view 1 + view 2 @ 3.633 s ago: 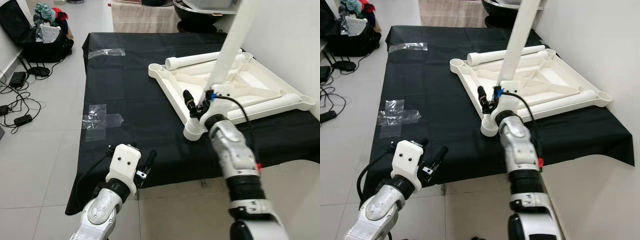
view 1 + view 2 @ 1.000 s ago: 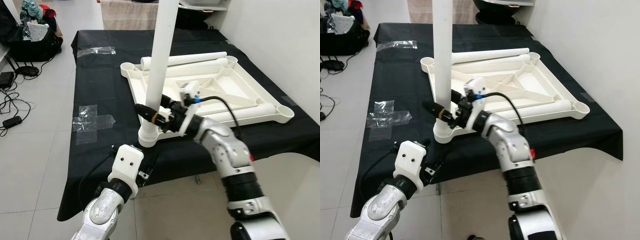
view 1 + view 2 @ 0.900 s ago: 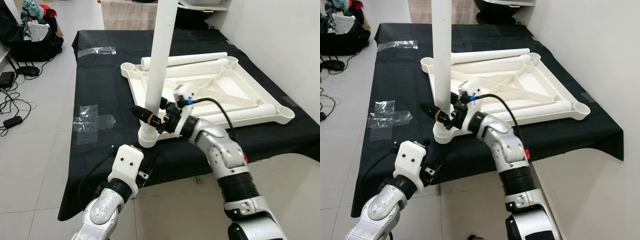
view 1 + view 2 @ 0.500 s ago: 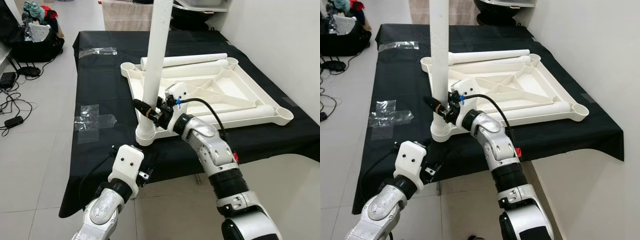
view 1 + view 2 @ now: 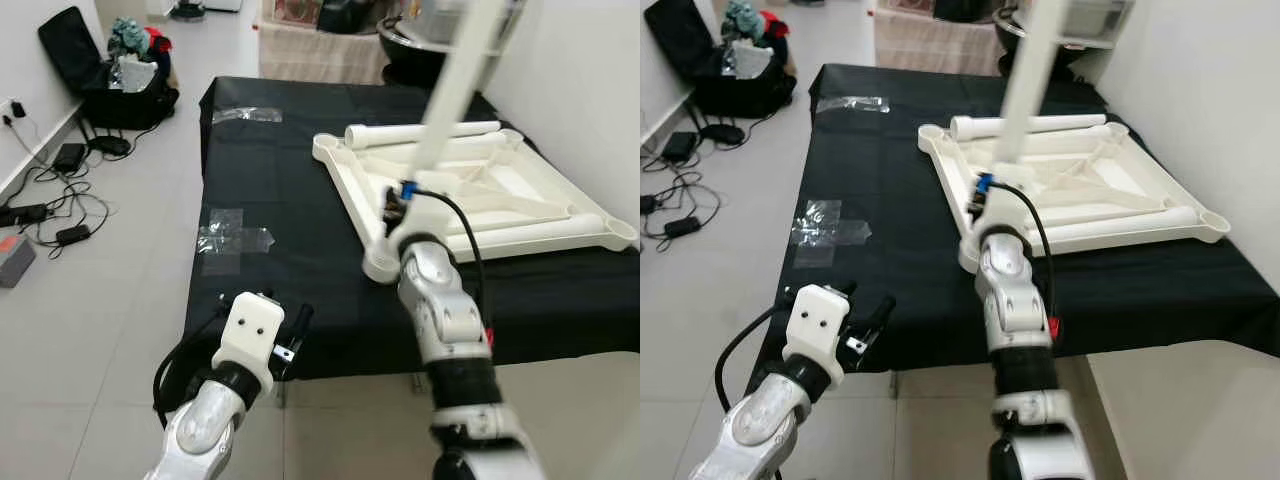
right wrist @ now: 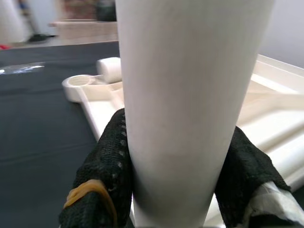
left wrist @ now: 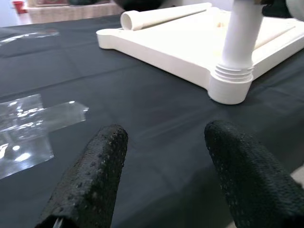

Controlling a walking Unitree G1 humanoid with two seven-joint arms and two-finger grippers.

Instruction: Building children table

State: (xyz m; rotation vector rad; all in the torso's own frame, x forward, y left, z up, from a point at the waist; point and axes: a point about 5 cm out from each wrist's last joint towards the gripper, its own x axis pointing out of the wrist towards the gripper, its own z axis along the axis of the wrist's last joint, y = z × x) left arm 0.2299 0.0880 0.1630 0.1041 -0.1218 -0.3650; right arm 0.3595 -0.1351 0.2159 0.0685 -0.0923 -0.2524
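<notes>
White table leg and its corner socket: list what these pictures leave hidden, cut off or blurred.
- White table leg: its top runs off the upper edge in both eye views, and it is motion-blurred there.
- Right pincer: in the eye views the right arm's own wrist covers its fingers.
- Corner socket: in the right wrist view the leg hides it; how deep the leg sits cannot be told.
- Tabletop frame: lying legs partly hidden behind the upright leg.

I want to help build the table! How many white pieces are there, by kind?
Table top: 1
Legs: 4, the standing leg in the right gripper, three lying legs
Total: 5
</notes>
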